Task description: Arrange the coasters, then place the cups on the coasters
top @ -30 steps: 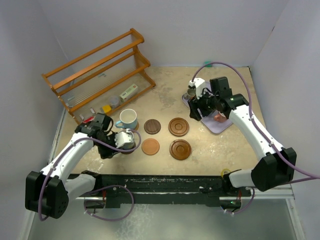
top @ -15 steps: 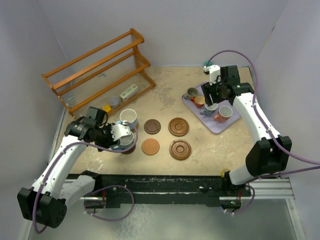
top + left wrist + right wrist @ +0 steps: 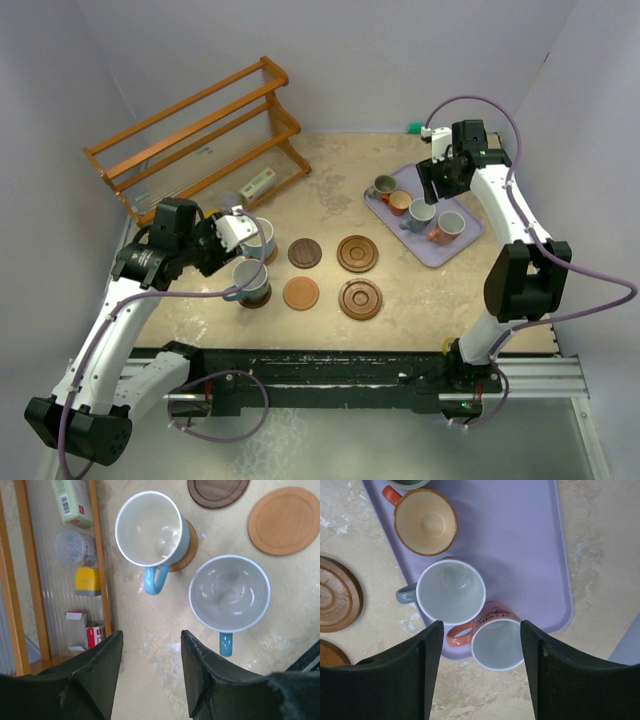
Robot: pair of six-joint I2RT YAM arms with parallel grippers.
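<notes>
At table (image 3: 420,290) left | blue cup (image 3: 230,594) has been released onto dark coaster (image 3: 256,301) | left gripper (image 3: 150,645) lifted clear, jaws half parted, nothing held | right gripper (image 3: 480,635) moved over tray (image 3: 520,540), wide open, empty | four tray cups (image 3: 451,591) left to be placed.

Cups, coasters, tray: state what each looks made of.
Cups: likely glazed ceramic, given the glossy highlights on their pale insides. Coasters: wood with a matte finish, showing faint grain and turned ring grooves. Tray: probably plastic, being uniform lavender and smooth with a moulded raised rim, though the look leaves this open.
</notes>
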